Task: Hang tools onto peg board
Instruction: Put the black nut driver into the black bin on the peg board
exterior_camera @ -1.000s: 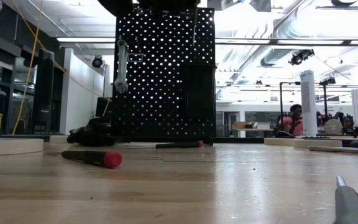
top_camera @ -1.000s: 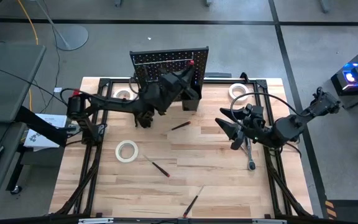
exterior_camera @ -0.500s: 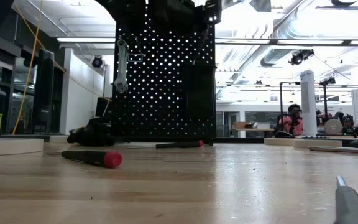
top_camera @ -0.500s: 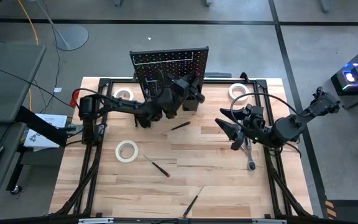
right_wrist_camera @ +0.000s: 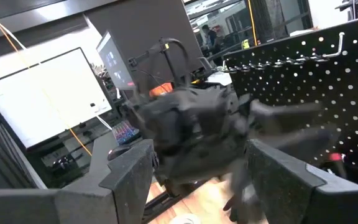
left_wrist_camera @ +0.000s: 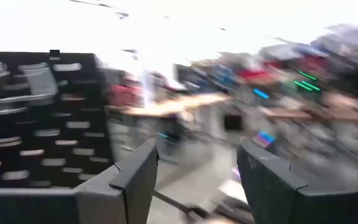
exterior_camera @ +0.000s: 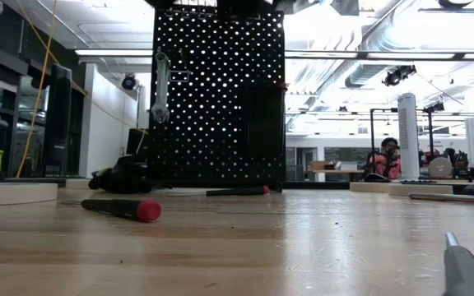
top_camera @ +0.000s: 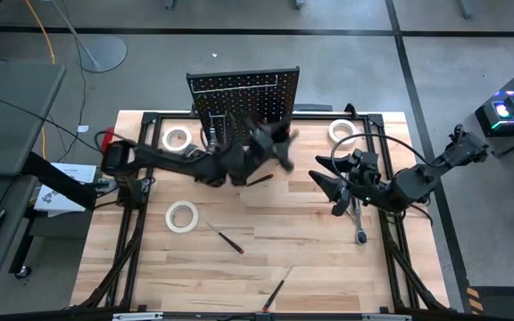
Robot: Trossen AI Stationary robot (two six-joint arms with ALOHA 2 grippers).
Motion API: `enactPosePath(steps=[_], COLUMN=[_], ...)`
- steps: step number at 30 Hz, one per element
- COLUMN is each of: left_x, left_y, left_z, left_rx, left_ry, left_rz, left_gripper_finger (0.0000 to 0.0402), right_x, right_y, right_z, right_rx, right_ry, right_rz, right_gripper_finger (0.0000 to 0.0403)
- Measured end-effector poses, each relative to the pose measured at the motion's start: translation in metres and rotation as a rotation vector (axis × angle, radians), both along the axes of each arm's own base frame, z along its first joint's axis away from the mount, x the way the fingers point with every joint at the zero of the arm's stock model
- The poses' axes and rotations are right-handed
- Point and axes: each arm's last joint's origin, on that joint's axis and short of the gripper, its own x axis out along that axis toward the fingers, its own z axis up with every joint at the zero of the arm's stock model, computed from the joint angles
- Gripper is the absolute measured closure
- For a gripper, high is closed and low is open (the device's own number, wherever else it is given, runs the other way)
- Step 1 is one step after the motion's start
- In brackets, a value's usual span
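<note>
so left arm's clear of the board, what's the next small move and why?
Probably swing the left end effector down to the red-tipped screwdriver just below it: its fingers stand open with nothing between them, and that tool lies nearest, in front of the peg board.

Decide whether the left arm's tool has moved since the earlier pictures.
Yes. In the high view the left tool has pulled back from the peg board and swung toward the right side of the table; its fingers are apart and empty.
</note>
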Motion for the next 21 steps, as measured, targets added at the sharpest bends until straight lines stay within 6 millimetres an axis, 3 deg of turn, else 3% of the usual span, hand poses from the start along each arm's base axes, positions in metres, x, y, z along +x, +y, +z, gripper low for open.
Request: enactPosePath(steps=[3,6,14,17,21], left_x=[-0.009,-0.023,-0.064,-0.080,-0.097], left_y=[-0.035,-0.062,-0.096,-0.116,-0.139], left_z=[0.001,-0.011,-0.074,-0.083,-0.098], left_rx=[-0.029,-0.160,-0.549,-0.500,-0.285], left_ry=[0.186,0.382,0.920,1.127,1.324], left_rz=[-0.204,-0.352,-0.474,-0.595,-0.840], left_gripper_finger=[0.0200,0.0200,0.0200,0.0200,0.0200], right_x=[-0.001,-0.002,-0.001,0.000,0.000], right_y=[0.002,0.003,0.005,0.006,0.007], right_z=[0.000,0.000,-0.001,-0.005,-0.013], right_rx=[-0.021,-0.034,-0.045,-0.049,-0.003], right_ry=[0.009,0.014,0.019,0.048,0.095], right_rz=[0.009,0.016,0.078,0.127,0.145], right_gripper_finger=[0.0158,0.0158,0.0158,0.0158,0.0158])
